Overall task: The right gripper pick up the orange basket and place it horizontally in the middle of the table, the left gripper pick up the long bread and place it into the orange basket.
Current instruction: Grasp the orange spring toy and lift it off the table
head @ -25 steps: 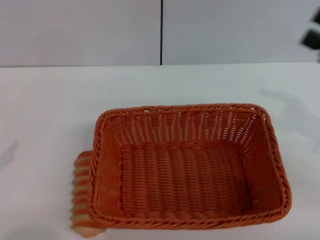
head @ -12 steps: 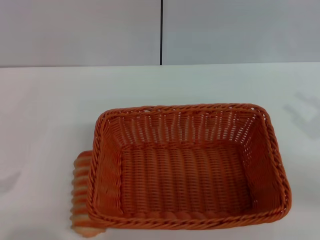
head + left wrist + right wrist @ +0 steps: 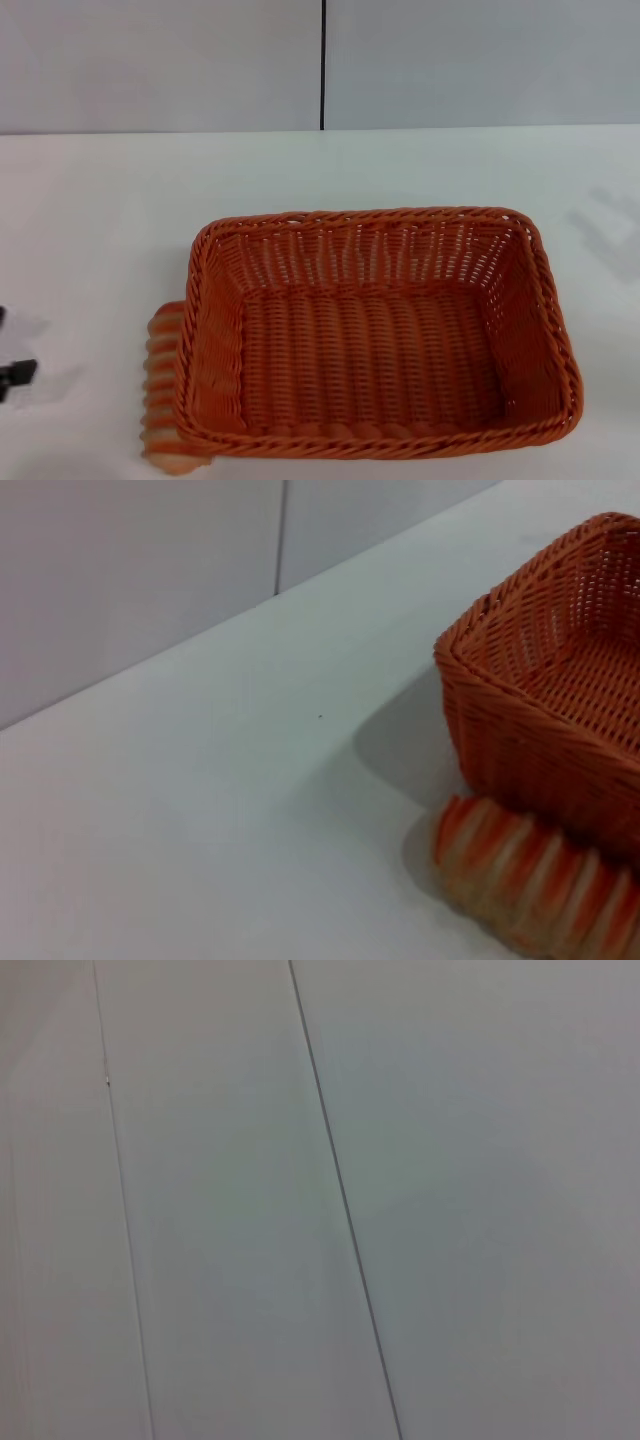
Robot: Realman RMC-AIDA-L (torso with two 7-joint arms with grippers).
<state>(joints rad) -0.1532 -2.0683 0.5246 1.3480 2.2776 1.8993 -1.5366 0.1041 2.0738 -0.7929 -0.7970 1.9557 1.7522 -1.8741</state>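
Item: orange basket (image 3: 375,335), lying lengthwise mid-table (image 3: 100,220), empty. Long bread (image 3: 165,385) touching its left outer wall. Left gripper (image 3: 15,375) well left of the basket; jaws open. We judge: descend clear of the wicker, grasping the loaf crosswise.

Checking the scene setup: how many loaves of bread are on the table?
1. The long bread lies on the table, against the orange basket's left outer wall; the basket hides part of it.
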